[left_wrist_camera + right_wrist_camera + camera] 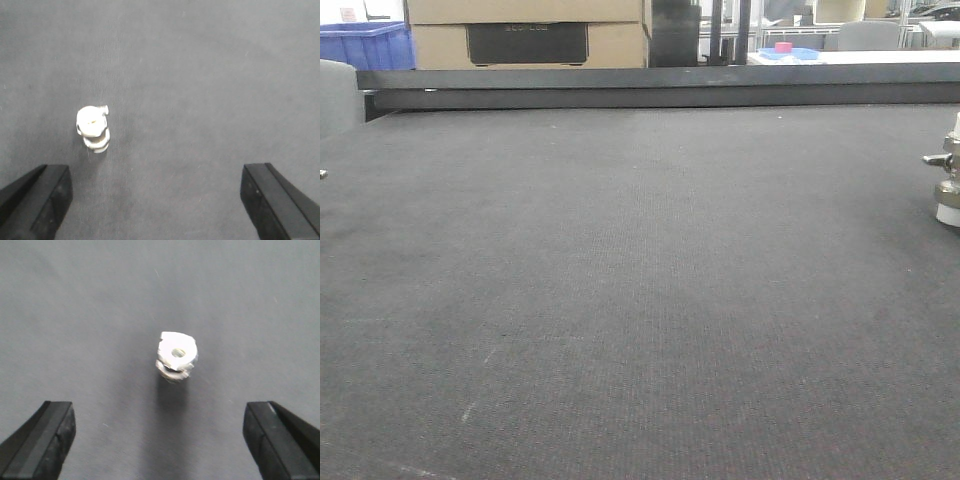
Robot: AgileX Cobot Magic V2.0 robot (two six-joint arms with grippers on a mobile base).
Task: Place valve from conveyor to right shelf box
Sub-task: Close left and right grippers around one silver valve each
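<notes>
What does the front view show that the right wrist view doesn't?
Front only: the black rail along the far edge of the belt, cardboard boxes and a blue bin behind it, the valve side-on with its stub, cut by the right frame edge. Right wrist only: the valve from above, hole in its top, and the open right pincer, fingers wide to either side, not touching it. Both: a valve upright on the dark grey belt.

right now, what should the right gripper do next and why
Probably lower the right gripper straight onto the valve. Its jaws are open and empty, and the valve stands on the conveyor nearly centred between them, untouched.
</notes>
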